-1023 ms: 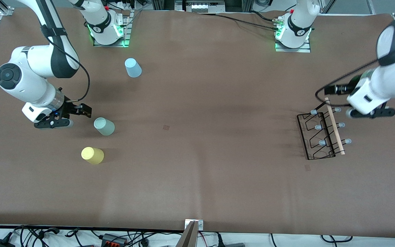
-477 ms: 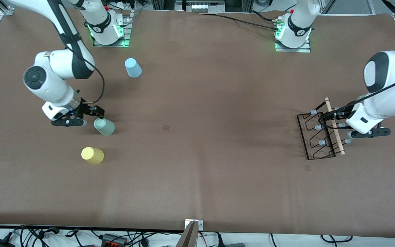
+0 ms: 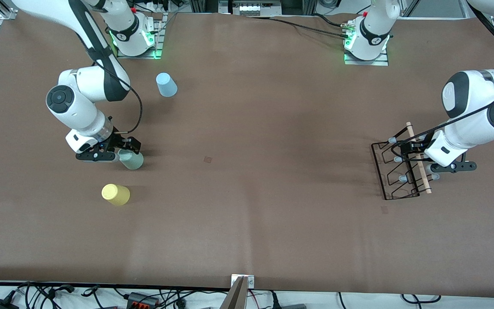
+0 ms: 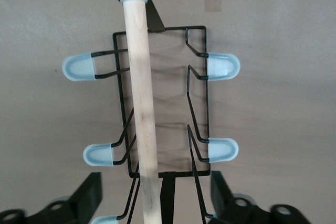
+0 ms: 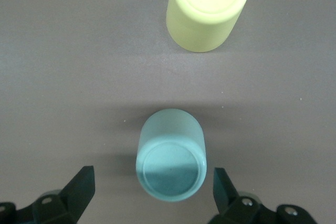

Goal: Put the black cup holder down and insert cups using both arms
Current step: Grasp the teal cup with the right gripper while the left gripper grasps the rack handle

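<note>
My left claw [image 4: 155,203] is over the black cup holder [image 3: 395,171], which stands on the desk [image 3: 251,214] at the left arm's end, fingers apart either side of its wooden rod [image 4: 142,103] for a lift by the handle. My right claw [image 5: 155,195] straddles the upturned pale green cup [image 5: 170,153], fingers apart and not touching. The yellow cup [image 3: 115,194] stands nearer the front camera, the light blue cup [image 3: 166,84] farther.

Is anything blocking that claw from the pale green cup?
Nothing visible. The right gripper hangs open directly over the pale green cup, a finger on each side. The yellow cup stands apart, nearer the front camera.
</note>
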Motion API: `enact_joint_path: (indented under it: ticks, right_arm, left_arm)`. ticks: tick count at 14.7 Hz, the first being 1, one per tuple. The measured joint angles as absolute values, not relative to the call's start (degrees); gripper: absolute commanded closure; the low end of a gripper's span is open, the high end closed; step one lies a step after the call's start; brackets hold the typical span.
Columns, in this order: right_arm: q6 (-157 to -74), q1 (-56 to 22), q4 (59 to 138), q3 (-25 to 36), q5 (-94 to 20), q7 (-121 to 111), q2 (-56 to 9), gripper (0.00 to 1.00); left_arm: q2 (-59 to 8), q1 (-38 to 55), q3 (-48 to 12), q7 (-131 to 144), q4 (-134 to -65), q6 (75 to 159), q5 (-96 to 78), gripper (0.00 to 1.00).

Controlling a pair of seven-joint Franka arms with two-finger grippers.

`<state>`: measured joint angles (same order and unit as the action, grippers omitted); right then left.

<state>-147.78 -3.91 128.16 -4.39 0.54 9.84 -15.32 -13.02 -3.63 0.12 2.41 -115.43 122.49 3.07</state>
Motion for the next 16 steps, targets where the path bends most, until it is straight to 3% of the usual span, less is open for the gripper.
enact_joint_path:
  ticks: [2,4,7,10,13,16]
  right_arm:
    - [-148.16,-3.85,128.14,-4.28,0.54,9.84,-15.81,0.00]
    - [-148.17,-3.80,128.13,-4.22,0.54,9.84,-15.84,0.00]
    - [-148.17,-3.71,128.13,-4.17,0.54,9.84,-16.02,0.00]
    - [-148.20,-3.63,128.13,-4.11,0.50,9.87,-16.60,0.00]
    - [-148.73,-3.57,128.13,-4.04,0.50,9.90,-17.45,0.00]
    - [-150.13,-3.54,128.13,-4.02,0.48,9.97,-18.30,0.00]
  left_arm:
    - [-13.14,-3.64,0.12,2.21,-115.96,122.52,3.07,0.40]
    - [-13.30,-3.64,0.11,2.16,-116.19,122.52,3.07,0.65]
    - [-13.30,-3.64,0.10,2.09,-116.33,122.52,3.07,0.88]
    - [-13.30,-3.75,0.11,2.01,-116.30,122.60,3.11,0.97]
    - [-13.27,-3.74,0.05,2.00,-115.73,122.40,3.11,0.98]
    - [-12.95,-3.43,-1.05,1.80,-110.29,115.23,3.11,0.98]
